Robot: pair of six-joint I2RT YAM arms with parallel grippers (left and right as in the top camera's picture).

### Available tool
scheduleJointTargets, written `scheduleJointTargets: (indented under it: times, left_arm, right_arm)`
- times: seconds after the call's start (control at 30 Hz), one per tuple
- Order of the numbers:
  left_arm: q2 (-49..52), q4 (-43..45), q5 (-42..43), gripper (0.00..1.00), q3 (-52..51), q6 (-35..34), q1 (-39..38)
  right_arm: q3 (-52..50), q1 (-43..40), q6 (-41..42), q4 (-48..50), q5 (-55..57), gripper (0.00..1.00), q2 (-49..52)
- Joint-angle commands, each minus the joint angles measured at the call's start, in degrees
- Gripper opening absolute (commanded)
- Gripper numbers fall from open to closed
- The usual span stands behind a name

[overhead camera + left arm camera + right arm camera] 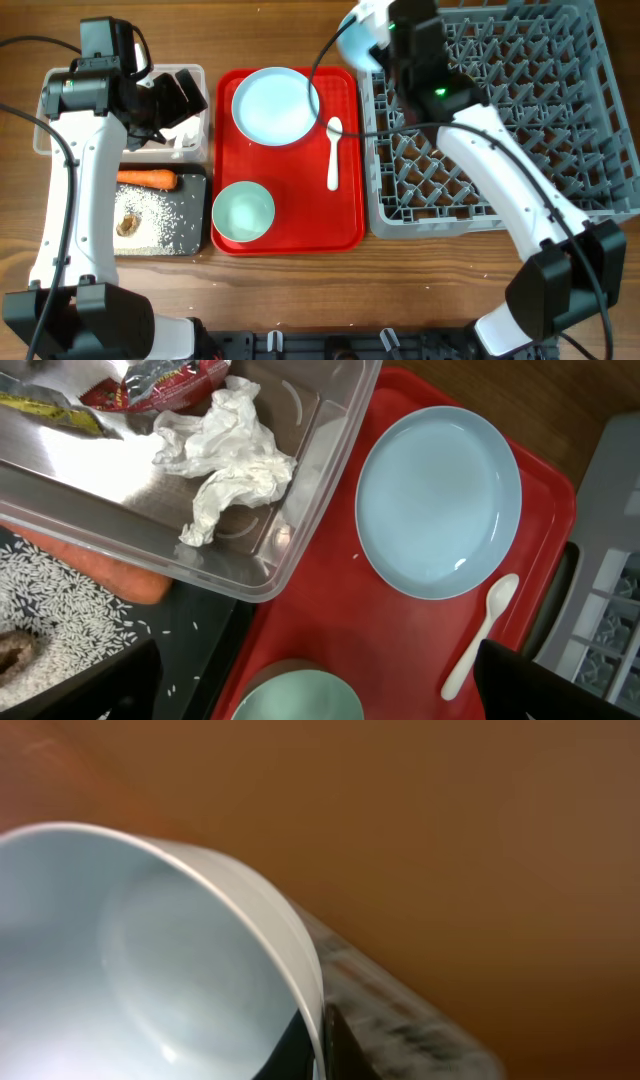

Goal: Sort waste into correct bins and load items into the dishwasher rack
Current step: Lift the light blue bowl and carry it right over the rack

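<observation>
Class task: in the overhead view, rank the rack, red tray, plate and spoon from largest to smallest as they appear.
1. rack
2. red tray
3. plate
4. spoon
No close calls here.

I log two items outside the job.

Item one: a flat red tray (300, 190), rectangular, with rounded corners, a low raised rim and a glossy surface. It lies flat on the table, about midway across it in the overhead view, its long sides running from the near edge toward the far edge. In the left wrist view the tray (350, 610) shows its rounded corner at upper right.

Item two: the wooden table (300, 290), brown, with the grain running left to right.

The right wrist view shows a blurred brown surface (450, 840); I cannot tell what it is.
</observation>
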Motion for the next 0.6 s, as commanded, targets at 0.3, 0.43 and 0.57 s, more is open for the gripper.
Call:
scheduleJointTargets:
  times: [0.3,0.43,0.57]
  left_arm:
    - [-0.15,0.07,0.66,1.00,0.63,-0.07,0.24]
    - [-0.15,0.07,0.66,1.00,0.61,-0.07,0.24]
    - [-0.15,0.07,0.66,1.00,0.61,-0.07,0.24]
  right_arm:
    - [0.63,-9.27,-3.30,14.32,2.95,0.04,13.92]
    - [0.57,-9.27,-3.23,18.08,2.99,0.04,17.86]
    - [0.02,-9.27,-2.91,17.25,3.02,0.04,18.40]
